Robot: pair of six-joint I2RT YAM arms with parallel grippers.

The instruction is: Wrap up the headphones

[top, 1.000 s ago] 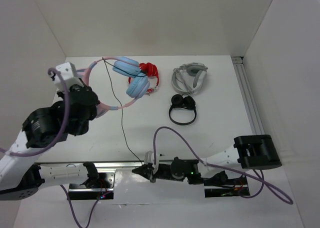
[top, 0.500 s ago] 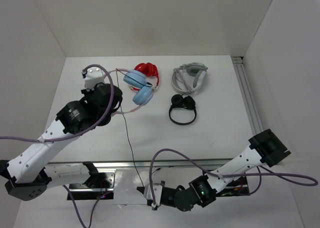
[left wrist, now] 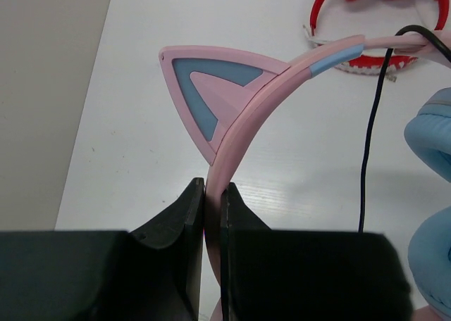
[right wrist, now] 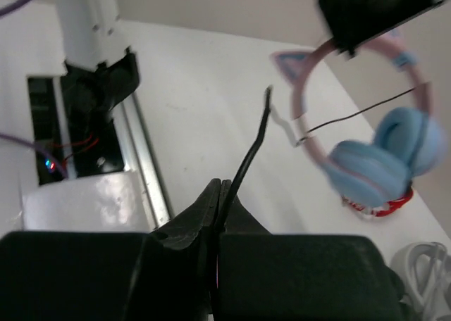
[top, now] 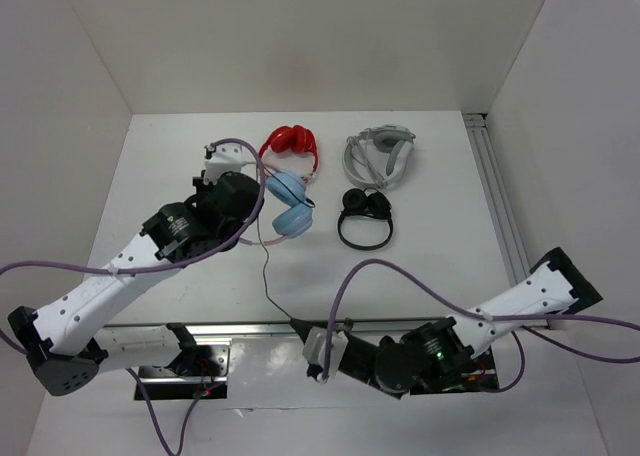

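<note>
The headphones, with light blue earcups and a pink headband, hang from my left gripper just in front of the red pair. In the left wrist view my left gripper is shut on the pink headband just below a cat ear. The thin dark cable runs from the headphones down to the table's near edge. My right gripper is there, shut on the cable's end. The right wrist view shows the headphones hanging in the air ahead, blurred.
A red pair of headphones, a white-grey pair and a small black pair lie at the back middle of the table. A metal rail runs along the right side. A metal strip lines the near edge.
My left arm has swung right and inward with the headphones, bringing them next to the red pair. My right gripper, holding the cable end, dipped below the near edge and came back up to it.
</note>
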